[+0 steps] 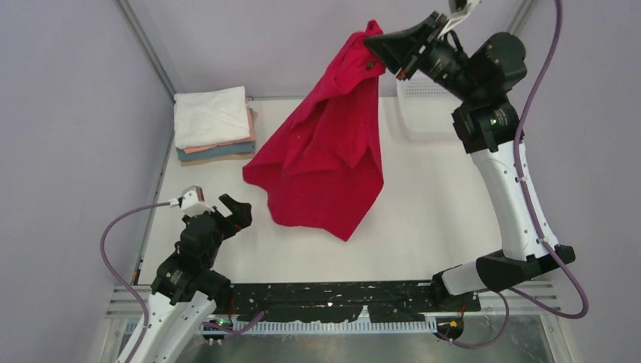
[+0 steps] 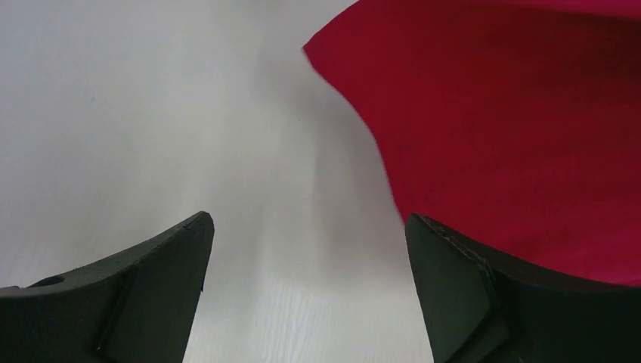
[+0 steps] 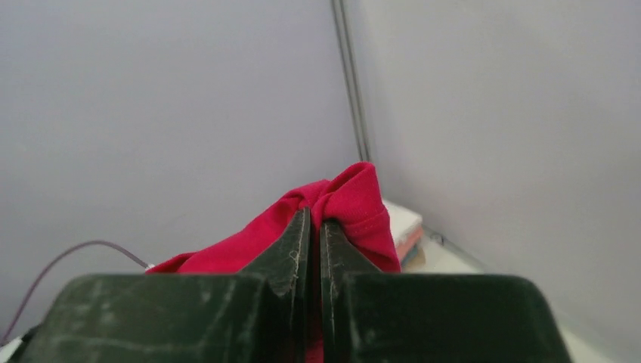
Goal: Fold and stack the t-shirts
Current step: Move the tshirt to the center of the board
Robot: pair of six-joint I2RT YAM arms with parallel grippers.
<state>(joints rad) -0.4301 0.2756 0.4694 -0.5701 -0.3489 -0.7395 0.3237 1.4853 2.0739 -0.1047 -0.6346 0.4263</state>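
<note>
Right arm: raised high over the far side of the table point(image 1: 438, 204), forearm steep, wrist turned toward the back wall. Right end effector point(image 1: 380, 64) point(image 3: 316, 221) pressed together on a bunched fold of the red t-shirt point(image 1: 325, 159) point(image 3: 355, 203); hem stitching shows just past the fingertips.

Left arm: low, near the front-left corner, elbow folded. Left end effector point(image 1: 239, 213) point(image 2: 308, 221) spread wide, nothing between its fingers, pointing at the near edge of the red cloth point(image 2: 514, 128), just short of it.

Red t-shirt: soft matte knit, hanging from the one pinched point in long diagonal folds and widening downward. Its lower edge is over mid-table; whether it touches the surface, cannot tell.

Far-left corner: stack of folded t-shirts point(image 1: 214, 128), flat rectangles, white on top, then salmon pink, teal blue and tan at the bottom, edges roughly aligned.

Far right: white mesh basket point(image 1: 423, 98), plastic, mostly hidden behind the right arm; contents not visible.

Table: white, smooth, faint grain.
</note>
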